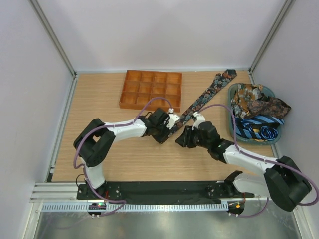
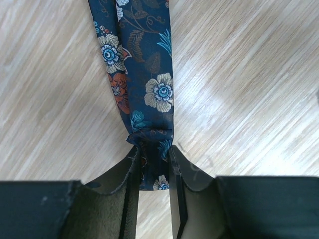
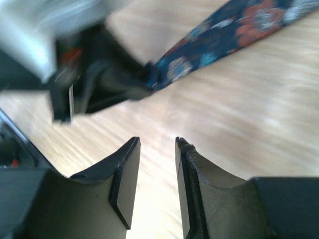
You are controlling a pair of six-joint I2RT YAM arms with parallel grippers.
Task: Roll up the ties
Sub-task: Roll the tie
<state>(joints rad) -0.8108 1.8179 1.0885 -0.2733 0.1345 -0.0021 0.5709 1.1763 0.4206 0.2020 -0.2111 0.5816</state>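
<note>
Lying flat on the worktop [image 1: 109, 99], a dark floral tie [image 1: 207, 94] runs on a diagonal from the middle of the boards up to the far right, where its broad pointed end sits just beside the far rim of a teal basket [image 1: 231, 117]. In the left wrist view the tie [image 2: 144, 74] shows cream, orange and teal flowers on navy. Its folded middle is bunched between the left fingers [image 2: 132, 164], which are clamped on the cloth so that fabric fills the gap between them. From above, the left fingers [image 1: 172, 124] sit at the tie's near fold, low over the wood. The right fingers [image 1: 182, 138] hover just beside them, to the near right, and touch nothing. The right wrist view, though blurred, shows the right fingers [image 3: 127, 164] parted with only bare wood between them, the tie [image 3: 234, 30] stretching away to the upper right and the left fingers [image 3: 114, 87] gripping its fold ahead. More ties [image 1: 259, 104] are heaped in the basket, floral ones at the far side and blue striped ones nearer. An orange tray [image 1: 149, 106] divided into square cells stands at the far middle of the worktop, left of the tie and apart from it.
</note>
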